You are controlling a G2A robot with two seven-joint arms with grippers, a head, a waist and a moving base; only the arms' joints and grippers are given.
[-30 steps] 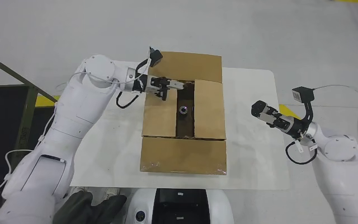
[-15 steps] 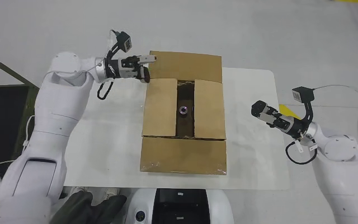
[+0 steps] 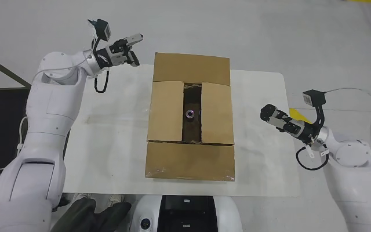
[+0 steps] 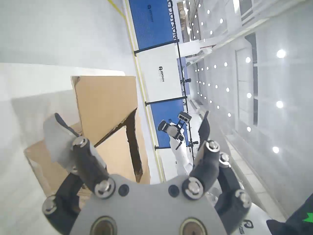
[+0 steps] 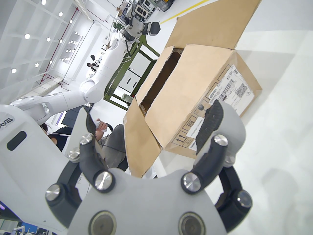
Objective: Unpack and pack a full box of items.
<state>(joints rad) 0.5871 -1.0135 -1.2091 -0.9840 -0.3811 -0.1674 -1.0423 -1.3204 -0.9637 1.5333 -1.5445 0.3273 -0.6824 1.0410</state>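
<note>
- Cardboard box [image 3: 190, 161] stands mid-counter [image 3: 116, 145]. Both outer flaps are folded out. The left inner flap [image 3: 165, 111] and right inner flap [image 3: 218, 113] lie nearly level over the opening.
- A narrow slot is left between the inner flaps. Its long axis runs from the robot's near side to the far side.
- One small round dark item [image 3: 189, 113] is visible down the slot, about midway along it. Other contents are hidden under the flaps.
- Left claw [image 4: 130, 116]: fingers spread and holding nothing. It hangs above the counter, just off the box's far left corner.
- From the left claw, the slot lies to the robot's right and back toward the robot. The left inner flap's free edge is the closest part to grip.
- Right claw [image 5: 151, 108]: fingers spread and holding nothing. It is well apart from the box's right wall.
- From the right claw, the item lies straight across to the robot's left, roughly level, with the right inner flap in between.
- Judgement: both claws are about equally far from the item. Neither can reach in until an inner flap is lifted, since the slot looks too narrow for spread fingers.
- Judgement: unpacking has not visibly begun, as no item is out on the counter.
</note>
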